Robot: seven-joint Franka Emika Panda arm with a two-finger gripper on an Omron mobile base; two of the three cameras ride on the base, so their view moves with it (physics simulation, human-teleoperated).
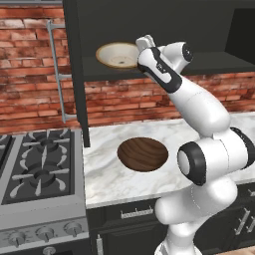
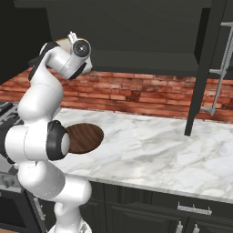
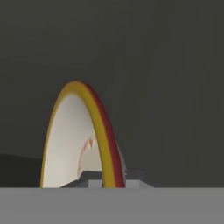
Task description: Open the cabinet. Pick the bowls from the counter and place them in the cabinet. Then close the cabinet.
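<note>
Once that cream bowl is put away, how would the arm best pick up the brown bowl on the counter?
Probably by its rim, coming straight down from above. The brown bowl sits upright on the counter, wide and shallow, so a narrow gripper could not span it; pinching the thin edge should work, as the gripper now holds the cream bowl in the cabinet.

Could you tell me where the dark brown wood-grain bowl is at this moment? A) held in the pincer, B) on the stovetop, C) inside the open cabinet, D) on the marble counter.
D: the dark brown bowl lies on the marble counter, while the pincer grips the cream bowl up in the cabinet.
</note>
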